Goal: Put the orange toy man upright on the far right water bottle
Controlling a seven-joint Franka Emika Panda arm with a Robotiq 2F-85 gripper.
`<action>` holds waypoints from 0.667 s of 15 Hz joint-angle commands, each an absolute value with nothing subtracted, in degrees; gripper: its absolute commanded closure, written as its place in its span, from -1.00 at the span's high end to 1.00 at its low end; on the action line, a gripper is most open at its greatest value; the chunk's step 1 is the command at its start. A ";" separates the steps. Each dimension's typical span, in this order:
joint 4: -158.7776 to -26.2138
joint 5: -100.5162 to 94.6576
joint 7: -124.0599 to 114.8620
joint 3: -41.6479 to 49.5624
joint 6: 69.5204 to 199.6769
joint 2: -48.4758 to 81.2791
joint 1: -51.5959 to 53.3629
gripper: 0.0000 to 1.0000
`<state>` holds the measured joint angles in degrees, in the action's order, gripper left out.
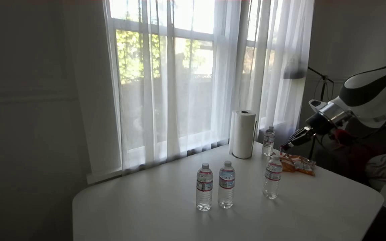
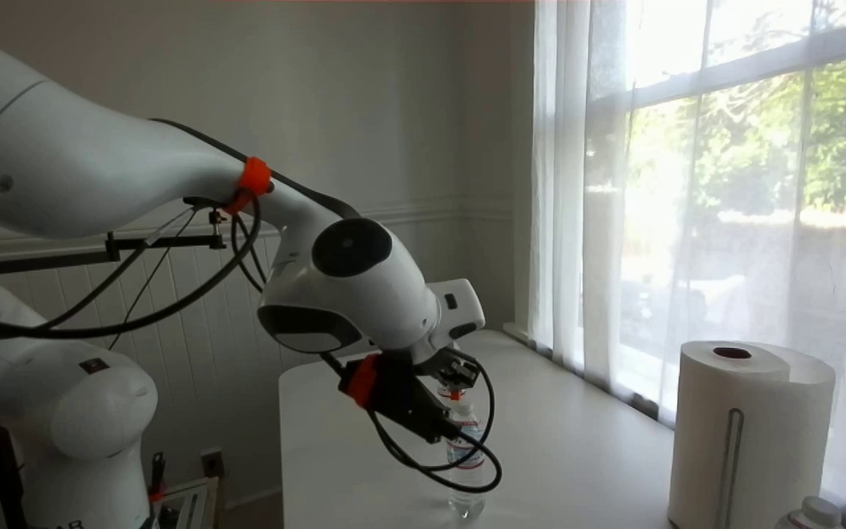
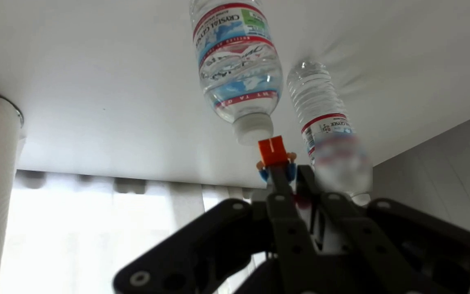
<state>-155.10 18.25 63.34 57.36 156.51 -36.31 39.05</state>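
Note:
The orange toy man (image 3: pixel 273 150), with orange legs and blue arms, is pinched in my gripper (image 3: pixel 292 175) in the wrist view. Its legs point out past the fingertips; its torso and head are mostly hidden by the fingers. In an exterior view a bit of its orange (image 2: pixel 456 395) shows under the fingers. In the wrist view its legs appear beside the white cap of a water bottle (image 3: pixel 239 69); I cannot tell whether they touch. A farther water bottle (image 3: pixel 310 87) has a blurred upper part. In an exterior view my gripper (image 1: pixel 286 146) is above snack bags.
Several upright bottles stand on the white table (image 1: pixel 139 214), including two at the front (image 1: pixel 204 187) (image 1: pixel 226 185), one nearer the bags (image 1: pixel 273 177) and one (image 1: pixel 268 140) beside the paper towel roll (image 1: pixel 244 134). Orange snack bags (image 1: pixel 304 165) lie near the edge. A curtained window borders the table.

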 commanded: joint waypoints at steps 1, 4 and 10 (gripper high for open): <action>-154.14 20.57 65.30 60.10 156.66 -38.14 41.89 -0.94; -153.70 20.64 64.64 61.06 156.96 -37.61 43.54 -0.94; -153.18 19.91 64.65 63.27 157.07 -37.89 45.90 -0.94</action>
<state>-153.81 19.05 63.44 61.67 156.91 -36.53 44.24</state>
